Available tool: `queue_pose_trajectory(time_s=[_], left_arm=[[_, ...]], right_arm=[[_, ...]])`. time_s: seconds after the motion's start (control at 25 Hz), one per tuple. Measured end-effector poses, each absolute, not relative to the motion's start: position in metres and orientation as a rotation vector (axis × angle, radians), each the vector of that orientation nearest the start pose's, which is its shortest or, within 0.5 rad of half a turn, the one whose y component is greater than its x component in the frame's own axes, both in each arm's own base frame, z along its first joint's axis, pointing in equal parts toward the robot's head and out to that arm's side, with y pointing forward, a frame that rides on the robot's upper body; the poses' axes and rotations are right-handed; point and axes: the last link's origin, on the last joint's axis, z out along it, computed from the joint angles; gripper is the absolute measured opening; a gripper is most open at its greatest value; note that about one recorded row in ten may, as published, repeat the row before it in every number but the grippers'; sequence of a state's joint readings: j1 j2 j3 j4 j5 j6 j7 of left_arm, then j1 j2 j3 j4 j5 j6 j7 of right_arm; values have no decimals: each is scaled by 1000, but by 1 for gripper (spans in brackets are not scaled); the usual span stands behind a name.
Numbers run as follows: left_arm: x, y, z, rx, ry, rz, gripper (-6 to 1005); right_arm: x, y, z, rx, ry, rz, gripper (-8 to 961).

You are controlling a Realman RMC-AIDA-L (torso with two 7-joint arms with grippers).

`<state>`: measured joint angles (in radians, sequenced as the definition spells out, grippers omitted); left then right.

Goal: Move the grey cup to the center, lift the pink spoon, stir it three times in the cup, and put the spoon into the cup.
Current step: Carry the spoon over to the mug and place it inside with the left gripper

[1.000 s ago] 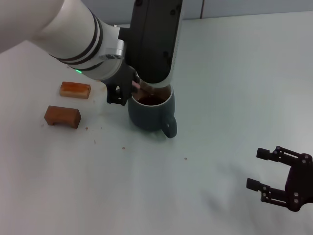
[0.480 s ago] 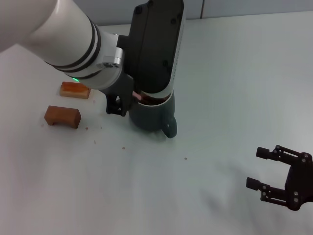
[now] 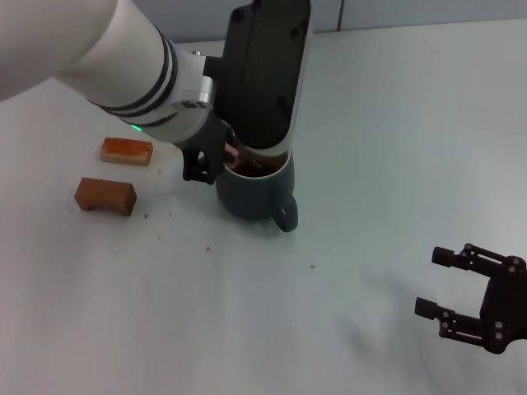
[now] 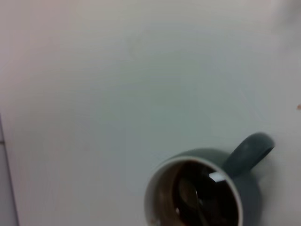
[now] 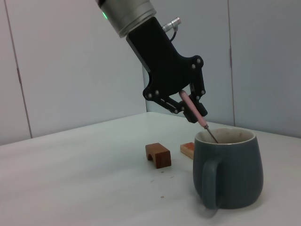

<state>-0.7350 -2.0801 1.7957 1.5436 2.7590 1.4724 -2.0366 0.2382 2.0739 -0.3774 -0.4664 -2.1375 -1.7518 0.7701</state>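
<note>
The grey cup (image 3: 254,191) stands upright on the white table, its handle toward the front right. My left gripper (image 3: 218,160) hovers over the cup's left rim, shut on the pink spoon (image 3: 233,150). In the right wrist view the left gripper (image 5: 190,112) holds the pink spoon (image 5: 194,109) tilted by its pink handle, with the metal neck dipping into the grey cup (image 5: 228,174). The left wrist view shows the spoon's bowl (image 4: 188,195) inside the brown-stained cup (image 4: 249,188). My right gripper (image 3: 428,282) is open and empty at the front right.
Two brown wooden blocks (image 3: 105,194) (image 3: 126,151) lie left of the cup; they also show in the right wrist view (image 5: 157,155) (image 5: 189,149). My left wrist's dark camera mount hangs over the cup's far side. A few crumbs lie in front of the cup.
My left gripper dipped lower over the cup's left rim and shifted slightly, moving the spoon inside the cup. The cup, blocks and right arm have not moved.
</note>
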Motion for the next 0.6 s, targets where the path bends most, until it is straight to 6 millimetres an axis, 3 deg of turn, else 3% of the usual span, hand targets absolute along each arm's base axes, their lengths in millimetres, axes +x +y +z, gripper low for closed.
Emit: queue_pose_trajectory(time_s=[0.6], left_arm=[[-86, 343, -39, -2678, 578, 824, 154]], right_arm=[[345, 202, -6, -2568, 425, 781, 751]])
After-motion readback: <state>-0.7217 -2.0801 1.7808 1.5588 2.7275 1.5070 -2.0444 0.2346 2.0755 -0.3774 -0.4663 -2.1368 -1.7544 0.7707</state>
